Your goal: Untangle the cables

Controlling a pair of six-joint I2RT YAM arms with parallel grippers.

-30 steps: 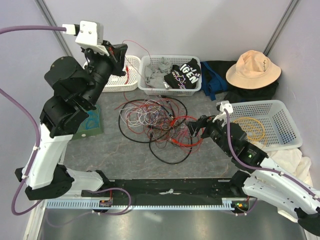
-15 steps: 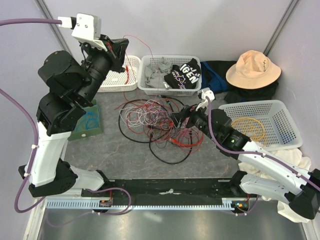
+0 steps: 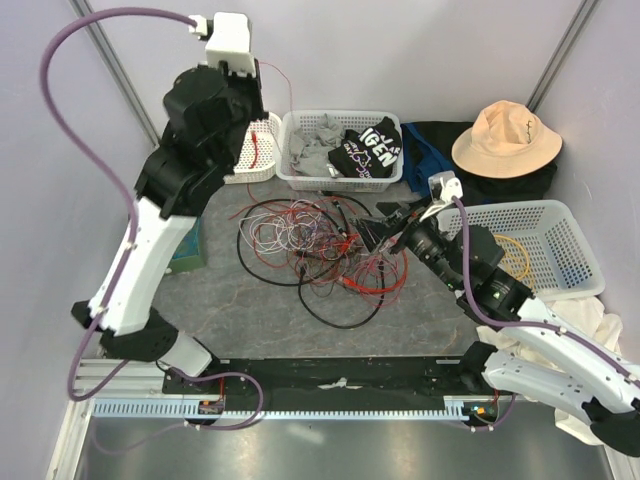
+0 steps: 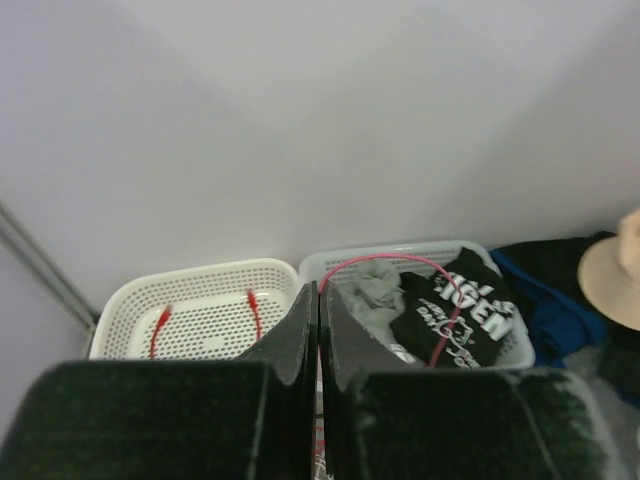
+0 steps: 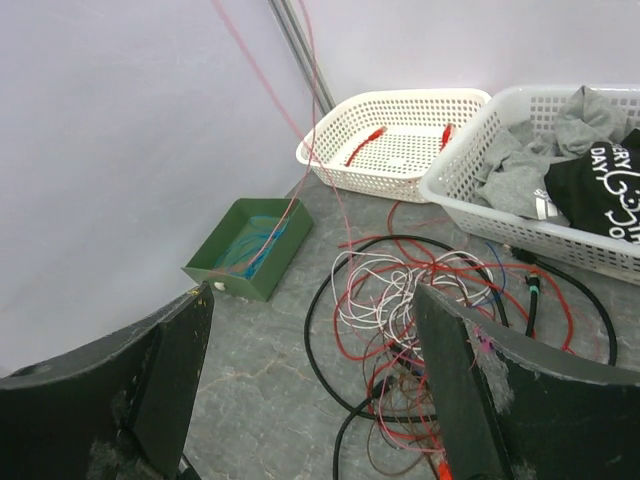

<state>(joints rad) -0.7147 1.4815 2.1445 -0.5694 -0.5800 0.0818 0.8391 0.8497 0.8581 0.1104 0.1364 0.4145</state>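
Near right, the right gripper (image 3: 378, 236) stands wide open with nothing between its fingers, at the right edge of the cables (image 3: 310, 245), a loose red, white and black tangle lying mid-table. Far left, the raised left gripper (image 4: 318, 305) is clamped on a thin red cable (image 4: 400, 257) that arches out towards the far clothes basket (image 3: 300, 180).
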